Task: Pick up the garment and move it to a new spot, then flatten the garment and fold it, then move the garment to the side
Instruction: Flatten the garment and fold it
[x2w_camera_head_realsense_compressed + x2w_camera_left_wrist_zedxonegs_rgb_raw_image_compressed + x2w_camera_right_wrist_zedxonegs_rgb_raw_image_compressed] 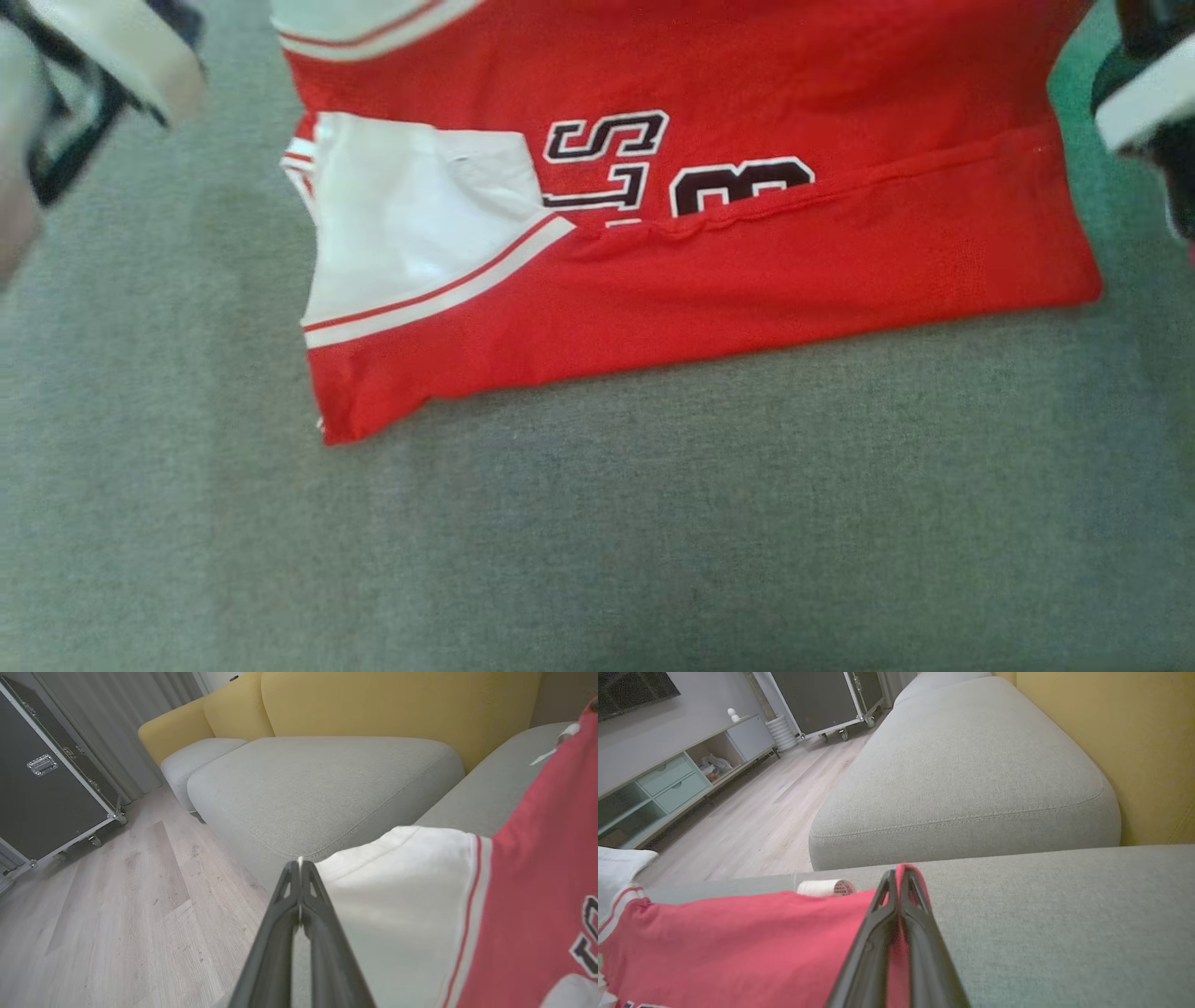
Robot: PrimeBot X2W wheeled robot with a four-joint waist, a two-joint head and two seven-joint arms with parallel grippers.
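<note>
Closest to the lens are the dark fingers of my left pincer (300, 864), clenched on a white corner of the garment (537, 868). My right pincer (896, 873) is clenched the same way on a red edge of it. Between the two, the red cloth with its white panel and black lettering spreads over the grey sofa cushion (653, 523), and its near fold lies on the cushion. At the cloth's edge, near my right pincer, the garment's own white label curls up. Farther out are the yellow backrest (397, 704), the wooden floor (117, 914), a black wheeled case (42, 798) and a sideboard (668, 779) with teal drawers. My left forearm (121, 56) and right forearm (1139, 107) show blurred, raised at the far corners.
</note>
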